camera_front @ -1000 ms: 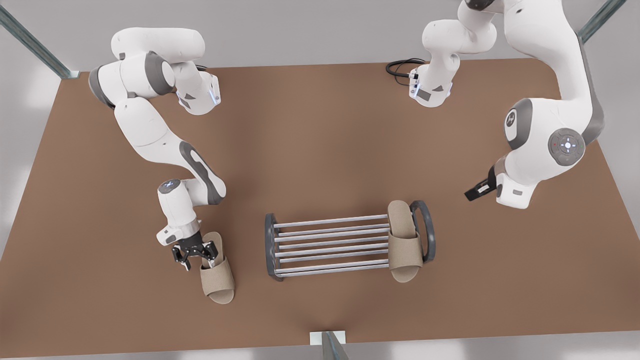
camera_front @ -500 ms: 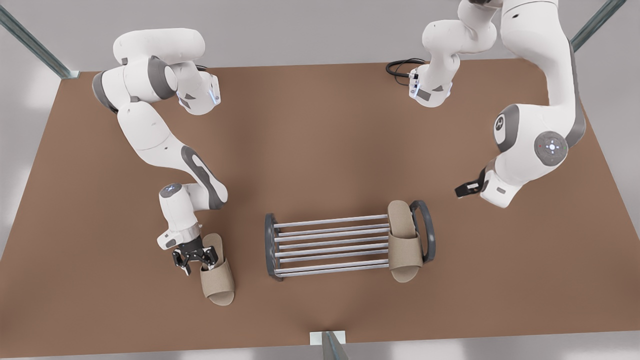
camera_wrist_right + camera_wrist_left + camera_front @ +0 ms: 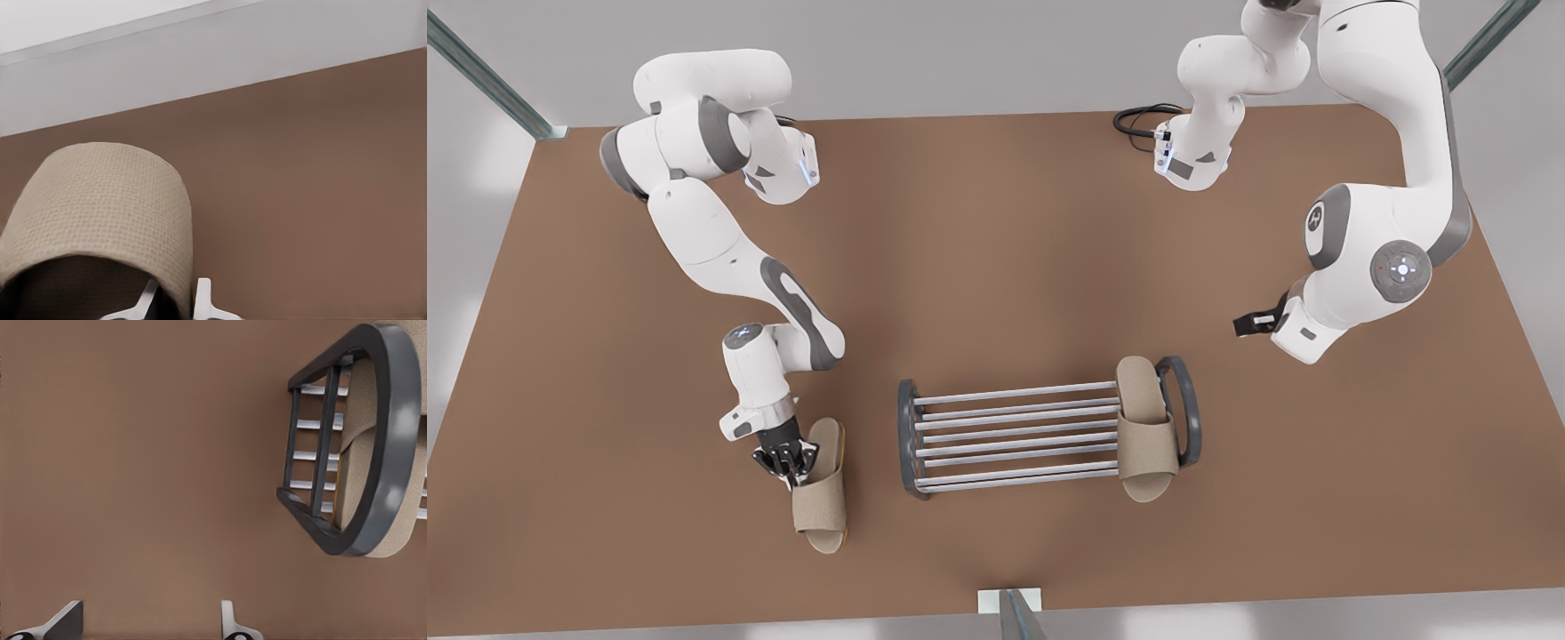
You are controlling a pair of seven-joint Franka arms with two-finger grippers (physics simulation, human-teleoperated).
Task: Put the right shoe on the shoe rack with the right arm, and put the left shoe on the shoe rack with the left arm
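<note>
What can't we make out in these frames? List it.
1. Right claw, shut on the right shoe: its pad contact is hidden by the strap in the front view and cut off by the frame edge in the right wrist view.
2. Right shoe lifted or resting on the table: the front view looks from above, so this cannot be told.
3. Left shoe: in the left wrist view, the shoe rack end hoop covers part of it.
4. Left claw, open: the frame edge cuts off all but its fingertips.

You see two beige slippers [image 3: 819, 502] [image 3: 1145, 440], woven dots on strap. Rack [image 3: 1014, 436]: silver bars, dark grey hoops. Table [image 3: 996, 249] brown. Arms white with grey joints [image 3: 703, 240] [image 3: 1396, 204].
</note>
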